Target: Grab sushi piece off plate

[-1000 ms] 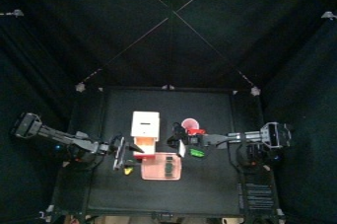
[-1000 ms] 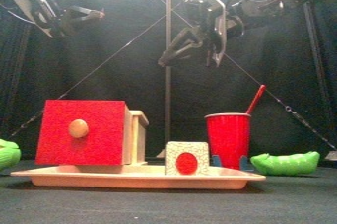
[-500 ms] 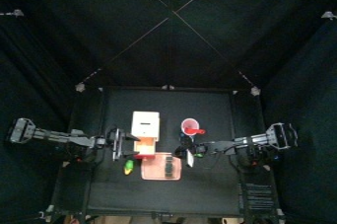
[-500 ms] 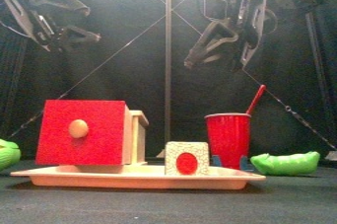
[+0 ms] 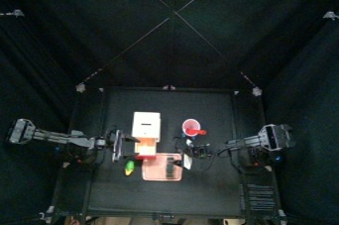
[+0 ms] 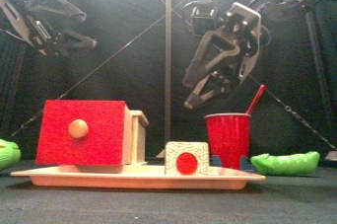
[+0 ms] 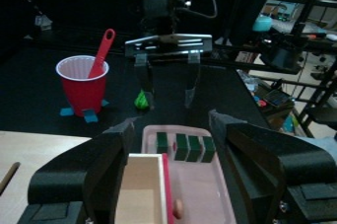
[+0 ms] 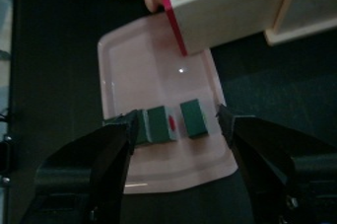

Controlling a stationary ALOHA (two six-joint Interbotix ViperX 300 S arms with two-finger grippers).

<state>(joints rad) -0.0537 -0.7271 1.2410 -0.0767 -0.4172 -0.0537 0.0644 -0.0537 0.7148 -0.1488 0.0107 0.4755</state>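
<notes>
Right wrist view shows the flat salmon-pink rectangular plate (image 8: 145, 70) on the black bench (image 8: 79, 1), carrying four small dark-green sushi pieces (image 8: 171, 122) in a row. The right gripper (image 8: 174, 139) hovers above them, fingers spread wide and empty; the left gripper (image 7: 168, 169) also stands open.

The black right arm reaches in from the right side of the table, and its black two-jawed right gripper (image 6: 215, 74) hangs high above the tabletop, tilted downward, jaws spread wide apart; its own wrist view shows the same wide gap with nothing between the jaws (image 8: 175, 149). The black left arm comes in from the left, and its black two-jawed left gripper (image 7: 184, 154) also has its jaws parted, nothing between them, held raised at the left (image 6: 53, 31).
</notes>
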